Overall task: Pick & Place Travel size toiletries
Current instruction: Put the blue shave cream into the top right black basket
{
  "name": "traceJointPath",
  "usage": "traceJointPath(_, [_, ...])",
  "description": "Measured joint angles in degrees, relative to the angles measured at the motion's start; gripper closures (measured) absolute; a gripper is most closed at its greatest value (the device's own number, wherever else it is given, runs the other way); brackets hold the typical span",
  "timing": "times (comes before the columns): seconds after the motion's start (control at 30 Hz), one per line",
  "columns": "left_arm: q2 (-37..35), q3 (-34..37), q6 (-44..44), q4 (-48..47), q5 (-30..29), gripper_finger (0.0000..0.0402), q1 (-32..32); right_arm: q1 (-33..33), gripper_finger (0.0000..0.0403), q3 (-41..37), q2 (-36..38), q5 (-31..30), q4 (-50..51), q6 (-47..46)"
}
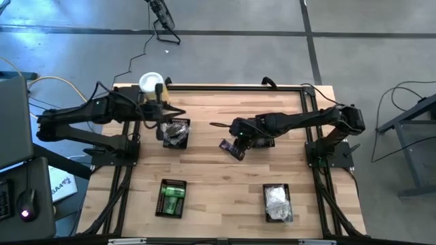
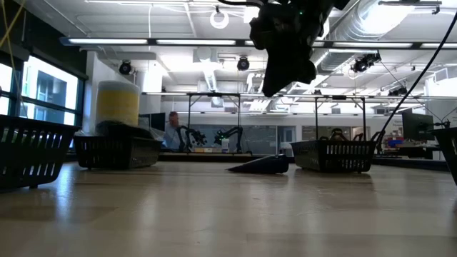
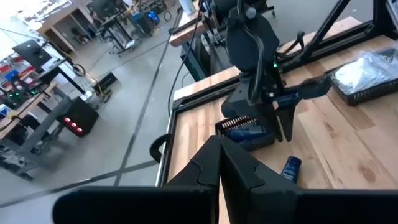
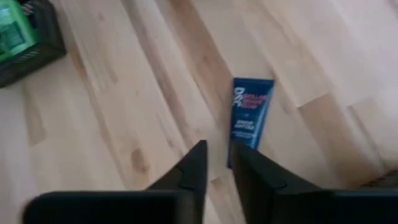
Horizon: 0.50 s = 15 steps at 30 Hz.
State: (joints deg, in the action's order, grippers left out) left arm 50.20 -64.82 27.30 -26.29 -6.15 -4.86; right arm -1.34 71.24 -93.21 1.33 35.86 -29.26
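From above we see a light wooden table with four black mesh rectangular baskets: one under the left arm holding silvery-clear packets, one near the middle beside the right arm, one toward the near edge with small green bottles, and one toward the near edge on the right with white packets. A single dark blue tube lies flat on the bare wood, just beside the middle basket and below the right gripper. A tall yellow canister with a white lid stands at the far left corner, close to the left gripper. From table height we count two baskets ranged across the far side, the yellow canister behind the left one, and the blue tube as a low dark wedge on the wood, with the right gripper hanging well above it, touching nothing. A person sits in the room beyond. Through the left wrist camera we see its own fingers pressed together, holding nothing. Through the right wrist camera we see the tube lying face up, dark blue with pale lettering, one in number, while that gripper's fingers stand slightly parted above the tube's near end, clear of it.
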Motion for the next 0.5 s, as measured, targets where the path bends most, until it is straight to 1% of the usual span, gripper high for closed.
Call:
traceJointPath(0.07, [-0.4,0.0,0.1,-0.1,0.0,0.0401,0.0,0.0,0.0315,0.0,0.0,-1.5,-0.2,1.0])
traceJointPath(0.2, [-0.6,0.0,0.1,-1.0,-0.8,0.0401,0.0,0.0,0.0231,0.0,-0.9,-3.8,-1.1,1.0])
traceJointPath(0.27, [-0.5,0.0,0.1,-1.3,-0.9,0.0401,0.0,0.0,0.0188,-0.1,-1.3,-4.0,-0.7,1.0])
traceJointPath(0.33, [-0.2,0.0,0.1,-1.3,-0.9,0.0401,0.0,0.0,0.0156,0.0,-2.4,-4.0,-1.4,0.5])
traceJointPath(0.4, [-0.1,0.0,0.1,-1.4,-0.9,0.0401,0.0,0.0,0.0137,0.0,-2.9,-4.1,-0.4,-1.4])
traceJointPath(0.5, [-0.1,0.0,0.1,-1.3,-0.9,0.0401,0.0,0.0,0.013,0.0,-4.5,-4.2,1.3,-2.2])
